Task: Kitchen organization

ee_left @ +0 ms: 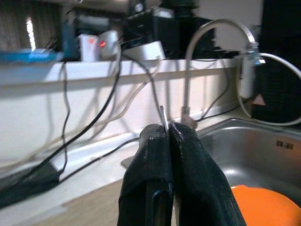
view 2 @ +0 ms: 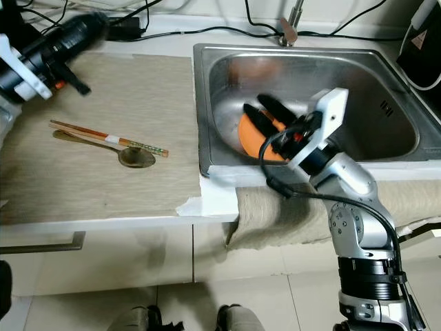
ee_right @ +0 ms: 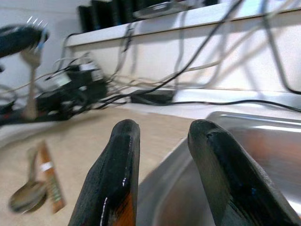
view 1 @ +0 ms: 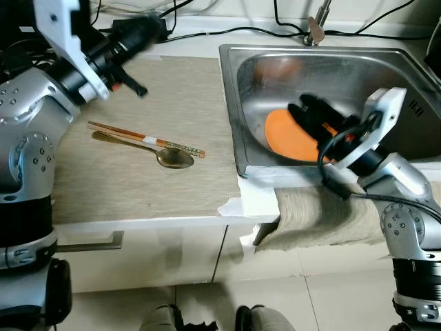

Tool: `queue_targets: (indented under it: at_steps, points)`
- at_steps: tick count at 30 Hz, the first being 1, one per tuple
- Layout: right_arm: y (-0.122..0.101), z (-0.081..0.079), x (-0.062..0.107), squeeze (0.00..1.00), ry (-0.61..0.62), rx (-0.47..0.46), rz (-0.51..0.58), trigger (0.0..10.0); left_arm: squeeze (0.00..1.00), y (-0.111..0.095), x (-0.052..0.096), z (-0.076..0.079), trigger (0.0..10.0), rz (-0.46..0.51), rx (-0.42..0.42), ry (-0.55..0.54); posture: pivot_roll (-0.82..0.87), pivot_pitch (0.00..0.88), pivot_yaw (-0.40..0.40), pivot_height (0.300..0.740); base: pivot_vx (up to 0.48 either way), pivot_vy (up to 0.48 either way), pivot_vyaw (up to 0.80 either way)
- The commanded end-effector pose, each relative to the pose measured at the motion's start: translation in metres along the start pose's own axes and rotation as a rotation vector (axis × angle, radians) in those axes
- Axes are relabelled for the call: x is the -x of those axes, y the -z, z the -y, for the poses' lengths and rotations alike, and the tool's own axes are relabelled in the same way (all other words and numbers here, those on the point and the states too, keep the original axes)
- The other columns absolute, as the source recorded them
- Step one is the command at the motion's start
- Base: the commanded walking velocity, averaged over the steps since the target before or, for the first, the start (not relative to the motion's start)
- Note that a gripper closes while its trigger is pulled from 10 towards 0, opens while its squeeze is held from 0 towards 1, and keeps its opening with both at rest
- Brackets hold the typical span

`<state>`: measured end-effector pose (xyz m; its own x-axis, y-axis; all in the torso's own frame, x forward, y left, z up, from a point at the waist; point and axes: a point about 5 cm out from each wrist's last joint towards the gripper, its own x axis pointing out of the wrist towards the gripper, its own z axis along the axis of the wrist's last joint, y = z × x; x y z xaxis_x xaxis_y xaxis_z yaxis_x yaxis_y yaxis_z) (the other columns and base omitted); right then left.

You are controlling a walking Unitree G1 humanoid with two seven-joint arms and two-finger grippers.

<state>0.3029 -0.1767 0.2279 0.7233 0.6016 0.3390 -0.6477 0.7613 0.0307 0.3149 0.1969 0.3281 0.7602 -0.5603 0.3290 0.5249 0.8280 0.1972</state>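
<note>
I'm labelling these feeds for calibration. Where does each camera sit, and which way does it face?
Left eye view: on the head, looking down at the counter and sink; both arms show, left hand raised, right hand over the orange plate.
Right eye view: same head camera, same scene and arms.
Left wrist view: along shut left fingers toward the tap.
Right wrist view: from the sink, past open right fingers, toward the spoon and fork.
Shared: both wrist views catch the sink.

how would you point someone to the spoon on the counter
Start at the steel sink and look to the beige mat on its left. The spoon lies beside the chopsticks; it is bronze metal with a rounded bowl.
</note>
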Motion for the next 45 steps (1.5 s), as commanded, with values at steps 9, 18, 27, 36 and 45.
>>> queue_targets:
  at_steps: [9,18,27,36,45]
  points:
    - [-0.014,0.0,-0.004,0.0,0.11,-0.011,0.079,10.0,0.0,0.02,0.001,-0.007,10.0,-0.094,-0.026,-0.188,-0.15,0.156,-0.067,0.74,0.0,0.0,0.0]
    - [-0.005,-0.012,-0.006,0.0,0.074,0.094,0.033,10.0,0.0,0.037,0.0,0.003,10.0,-0.172,-0.184,-0.204,-0.15,0.16,-0.062,0.74,0.0,-0.178,0.0]
    - [-0.002,-0.01,-0.005,0.0,0.097,0.108,0.016,10.0,0.0,0.047,-0.001,0.012,10.0,-0.181,-0.201,-0.212,-0.16,0.159,-0.06,0.74,0.0,-0.368,0.0]
    - [0.0,-0.009,-0.003,0.0,0.11,0.095,0.01,10.0,0.0,0.043,-0.001,0.003,10.0,-0.17,-0.235,-0.279,-0.16,0.166,-0.056,0.74,0.0,-0.246,0.0]
    - [0.007,-0.013,0.0,0.0,0.125,0.064,0.003,10.0,0.0,0.049,0.001,0.01,10.0,-0.157,-0.245,-0.256,-0.15,0.152,-0.057,0.74,0.0,0.0,0.0]
